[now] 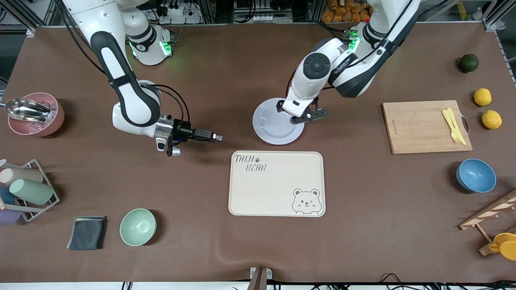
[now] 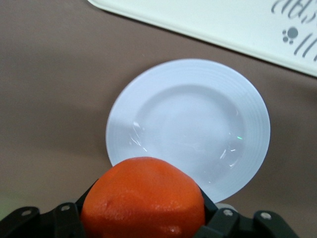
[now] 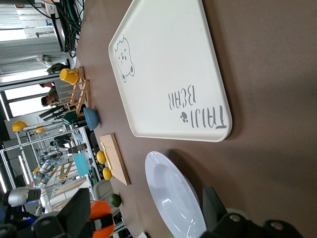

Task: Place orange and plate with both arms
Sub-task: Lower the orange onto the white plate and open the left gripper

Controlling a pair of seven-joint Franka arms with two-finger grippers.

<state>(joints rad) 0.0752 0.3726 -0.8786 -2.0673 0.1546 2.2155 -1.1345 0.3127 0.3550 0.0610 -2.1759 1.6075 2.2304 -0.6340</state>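
The pale lavender-white plate [image 1: 271, 125] lies on the brown table, just farther from the front camera than the cream tray. My left gripper [image 1: 303, 116] hangs over the plate's rim and is shut on the orange [image 2: 143, 198], which fills the space between its fingers in the left wrist view, with the plate [image 2: 190, 121] below. The orange is hidden by the hand in the front view. My right gripper [image 1: 218, 137] is tilted downward, well above the table beside the plate on the right arm's side, open and empty. Its wrist view shows the plate [image 3: 173, 196] ahead and the held orange [image 3: 101, 218].
The cream bear-printed tray [image 1: 276, 183] lies nearer the front camera than the plate. A wooden board [image 1: 419, 127] with a yellow fork, two lemons [image 1: 487, 108], a dark green fruit [image 1: 468, 63] and a blue bowl [image 1: 475, 175] are toward the left arm's end. A mint bowl [image 1: 138, 226] and pink bowl [image 1: 36, 114] are toward the right arm's end.
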